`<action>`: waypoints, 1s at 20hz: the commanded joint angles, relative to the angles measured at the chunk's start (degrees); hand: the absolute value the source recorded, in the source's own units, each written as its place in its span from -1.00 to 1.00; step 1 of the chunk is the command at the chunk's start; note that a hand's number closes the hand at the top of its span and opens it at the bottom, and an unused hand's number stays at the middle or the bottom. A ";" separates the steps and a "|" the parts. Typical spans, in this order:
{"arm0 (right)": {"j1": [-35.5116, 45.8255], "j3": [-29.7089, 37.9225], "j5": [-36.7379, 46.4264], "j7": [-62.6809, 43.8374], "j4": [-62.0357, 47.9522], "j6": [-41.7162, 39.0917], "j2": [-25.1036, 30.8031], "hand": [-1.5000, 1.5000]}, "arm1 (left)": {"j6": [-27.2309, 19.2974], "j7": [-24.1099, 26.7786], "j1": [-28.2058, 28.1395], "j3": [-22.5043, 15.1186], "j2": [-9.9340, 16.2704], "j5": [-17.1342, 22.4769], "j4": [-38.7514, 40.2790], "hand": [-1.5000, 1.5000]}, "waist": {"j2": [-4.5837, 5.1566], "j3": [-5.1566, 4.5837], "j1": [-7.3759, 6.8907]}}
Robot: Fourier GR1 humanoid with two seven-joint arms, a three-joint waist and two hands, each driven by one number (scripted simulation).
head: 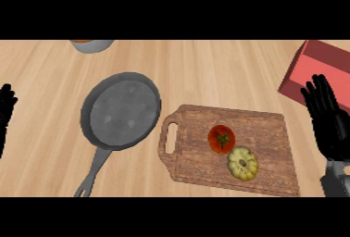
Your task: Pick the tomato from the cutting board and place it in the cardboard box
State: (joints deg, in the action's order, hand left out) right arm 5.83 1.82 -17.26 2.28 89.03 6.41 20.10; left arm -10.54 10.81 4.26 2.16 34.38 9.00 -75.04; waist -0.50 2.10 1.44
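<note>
Head view: two hands released, one tomato on the board.
Right hand rests beside one red box; left hand at the left edge. One tomato touches one squash on the cutting board; one frying pan, one bowl.

— Where's the tomato?
— On the cutting board, touching the squash (which lies nearer).
— And the pan?
— Left of the board, on the tabletop; the box sits far right.
</note>
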 commanded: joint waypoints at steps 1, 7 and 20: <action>-2.04 1.49 -1.34 2.94 4.70 -2.65 1.01 -1.00 | 0.83 -2.85 1.76 -2.54 0.24 -1.79 -4.62 0.00 | 0.23 -2.02 -0.63; 8.51 1.18 11.66 4.40 15.52 -10.47 20.59 -1.00 | 8.77 -0.46 5.46 -11.37 -3.48 -1.16 -8.30 0.00 | -0.31 -2.62 2.39; -0.27 -1.32 29.90 24.41 18.96 -13.35 22.92 -1.00 | 10.94 -2.90 8.03 -13.80 -6.87 -3.71 -10.40 0.00 | 0.48 -2.11 -1.15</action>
State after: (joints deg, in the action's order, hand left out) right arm 7.02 1.67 6.46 24.77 106.05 -6.61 41.24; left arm -0.32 6.43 12.76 -11.60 28.24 6.43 -86.48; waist -0.10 0.04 0.50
